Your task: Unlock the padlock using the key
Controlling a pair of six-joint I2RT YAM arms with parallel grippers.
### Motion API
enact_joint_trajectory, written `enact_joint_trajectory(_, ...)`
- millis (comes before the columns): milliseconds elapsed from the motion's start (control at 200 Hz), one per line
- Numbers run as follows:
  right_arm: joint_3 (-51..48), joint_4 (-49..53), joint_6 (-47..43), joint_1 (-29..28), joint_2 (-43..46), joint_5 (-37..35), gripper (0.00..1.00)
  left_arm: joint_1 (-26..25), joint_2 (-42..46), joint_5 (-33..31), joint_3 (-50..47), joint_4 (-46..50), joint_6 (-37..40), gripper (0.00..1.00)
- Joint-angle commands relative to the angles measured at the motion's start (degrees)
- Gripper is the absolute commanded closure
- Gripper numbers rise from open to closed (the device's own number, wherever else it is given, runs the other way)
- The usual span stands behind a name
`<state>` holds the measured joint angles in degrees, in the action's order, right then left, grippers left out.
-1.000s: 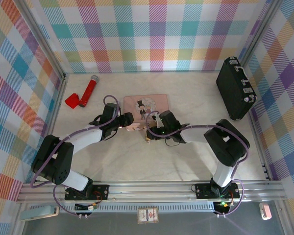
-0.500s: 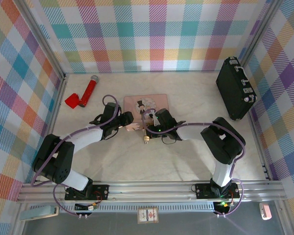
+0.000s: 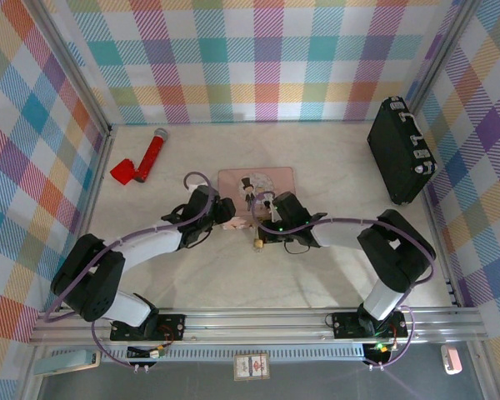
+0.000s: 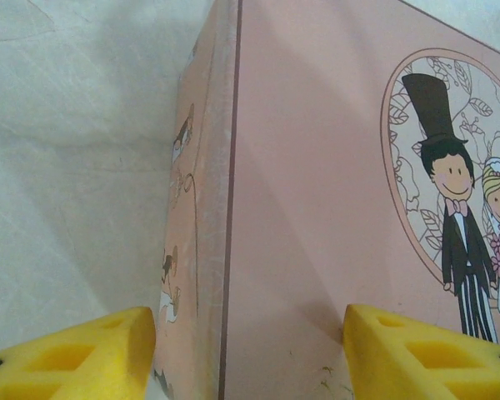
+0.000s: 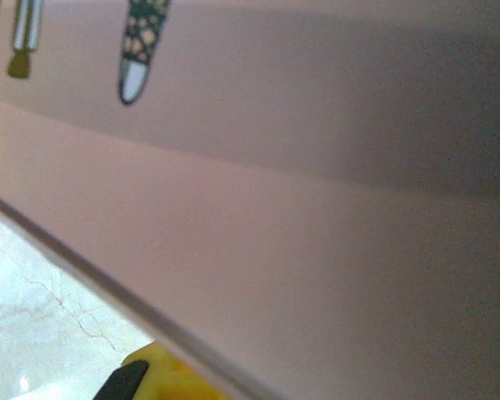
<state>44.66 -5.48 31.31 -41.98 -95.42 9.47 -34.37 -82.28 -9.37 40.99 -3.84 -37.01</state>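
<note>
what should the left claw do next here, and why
Probably close the left claw on the pink tin to steady it: its fingers stand apart astride the tin's edge, the right claw is shut, and the padlock is just by the tin's near side.

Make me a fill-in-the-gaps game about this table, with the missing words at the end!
The tin with the wedding couple is ___. The red-handled tool lies on the ___ arm's side. The case on the right arm's side is ___. The fingers of the left gripper are ___.
Missing: pink, left, black, yellow.
</note>
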Motion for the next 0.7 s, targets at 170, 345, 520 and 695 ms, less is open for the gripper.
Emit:
enact_joint_trajectory(170, -3.79, 0.66, 4.5, 1.08, 4.67, -1.04, 1.0, -5.25, 2.77, -4.08, -3.29, 6.43, -4.46, 0.41)
enact_joint_trajectory(345, -6.82, -0.54, 6.55, 1.84, 8.96, -2.13, 1.0, -7.91, 3.76, -7.82, -3.81, 6.53, -6.62, 0.42)
enact_joint_trajectory(520, -9.22, -2.48, 10.58, 1.81, 11.3, -3.78, 1.0, -10.83, 4.06, -10.76, -4.52, 5.81, -10.08, 0.41)
enact_joint_trajectory(695, -11.72, -8.26, 18.52, 1.81, 10.08, -3.85, 1.0, -13.66, 3.87, -12.77, -4.87, 4.32, -13.26, 0.41)
